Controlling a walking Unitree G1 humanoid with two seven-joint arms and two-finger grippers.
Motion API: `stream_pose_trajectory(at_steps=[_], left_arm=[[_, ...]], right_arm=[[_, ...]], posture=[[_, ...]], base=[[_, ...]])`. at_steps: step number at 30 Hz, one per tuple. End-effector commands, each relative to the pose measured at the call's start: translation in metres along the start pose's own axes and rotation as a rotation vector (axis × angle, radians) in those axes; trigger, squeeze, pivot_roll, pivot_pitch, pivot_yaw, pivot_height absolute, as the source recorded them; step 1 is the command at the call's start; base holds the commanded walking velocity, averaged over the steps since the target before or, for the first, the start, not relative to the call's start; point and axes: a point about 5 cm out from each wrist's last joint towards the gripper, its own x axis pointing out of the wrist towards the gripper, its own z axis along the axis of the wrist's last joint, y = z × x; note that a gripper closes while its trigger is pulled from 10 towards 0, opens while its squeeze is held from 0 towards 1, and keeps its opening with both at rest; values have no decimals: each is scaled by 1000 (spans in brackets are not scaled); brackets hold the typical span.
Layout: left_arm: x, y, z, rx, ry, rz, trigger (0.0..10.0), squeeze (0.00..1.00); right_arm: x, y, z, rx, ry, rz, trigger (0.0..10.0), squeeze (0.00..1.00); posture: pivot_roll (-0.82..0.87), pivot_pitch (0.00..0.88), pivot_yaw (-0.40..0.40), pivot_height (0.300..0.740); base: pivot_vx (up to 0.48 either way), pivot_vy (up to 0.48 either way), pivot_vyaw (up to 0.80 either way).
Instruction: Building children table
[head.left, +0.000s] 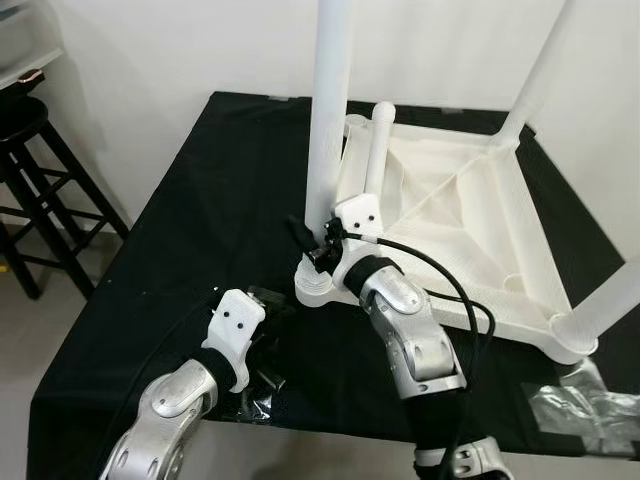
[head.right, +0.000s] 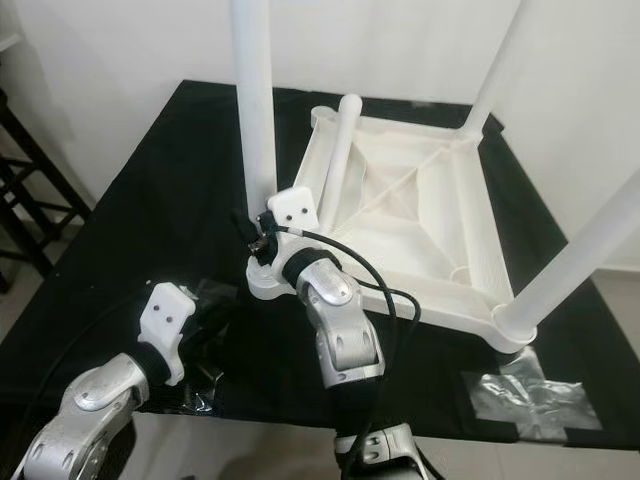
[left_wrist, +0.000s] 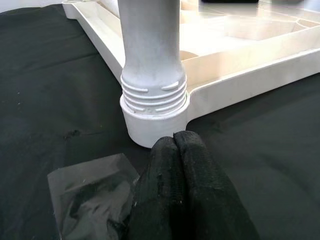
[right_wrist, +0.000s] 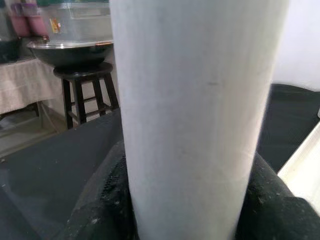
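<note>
Children's table (head.left: 470, 215): white plastic, lying upside down on the black-covered worktop (head.left: 200, 220), underside ribs facing up.
Legs: three stand upright in corner sockets; a fourth, loose leg (head.left: 376, 150) lies slanted inside the frame near the far-left corner.
Near-left leg (head.left: 326, 110): seated in its corner socket (left_wrist: 152, 117); the left wrist view shows several thread ridges above the socket rim, so by my reading it is not yet screwed fully home.
Right gripper (head.left: 322, 248): jaws clamped around this leg low down, just above the socket; the right wrist view has the leg between the two black fingers (right_wrist: 107, 195).
Left gripper (left_wrist: 177, 150): jaws together, empty, tips low over the cloth just in front of the same socket, close to touching it.
Key relation: the leg's long axis is vertical and passes through the right jaws; a further twist about that axis is what seating calls for. The right arm is on it, the left merely beside it.
Tape (head.left: 585, 405): clear patches on the cloth, one near the left gripper too.
Writing: no brand or label readable on the table; a bin label in the right wrist view is too small to read.
</note>
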Motion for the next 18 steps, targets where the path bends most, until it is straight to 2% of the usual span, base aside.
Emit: stream_pose_trajectory(at_steps=[1, 3, 5, 9, 11, 12, 13, 18], left_arm=[[-2, 2, -4, 9, 21, 0, 10000, 0], [-1, 2, -4, 9, 22, -1, 10000, 0], [-1, 2, -4, 10, 21, -1, 10000, 0], [1, 1, -3, 13, 18, 3, 10000, 0], [1, 1, -3, 13, 18, 3, 10000, 0], [1, 1, -3, 15, 17, 5, 10000, 0], [1, 0, -2, 18, 17, 6, 10000, 0], [0, 0, -2, 23, 17, 8, 10000, 0]], right_arm=[[-2, 3, -16, 55, 99, 21, 10000, 1000], [1, 1, -9, 66, 79, 110, 10000, 1000], [5, -9, 1, 75, 31, 175, 10000, 1000], [7, -31, 12, 76, -12, 407, 10000, 1000], [7, -31, 12, 76, -12, 407, 10000, 1000], [4, -38, 13, 42, -2, 535, 10000, 0], [2, -41, 14, 30, 4, 609, 10000, 0], [2, -50, 17, 16, 33, 709, 10000, 0]], posture=[[61, 93, -24, 740], [67, 95, -23, 740], [72, 94, -27, 740], [80, 92, -33, 740], [80, 92, -33, 740], [92, 88, -35, 740], [104, 85, -37, 740], [118, 86, -45, 740]], base=[[0, 0, 0], [0, 0, 0], [0, 0, 0], [0, 0, 0], [0, 0, 0], [0, 0, 0], [0, 0, 0], [0, 0, 0]])
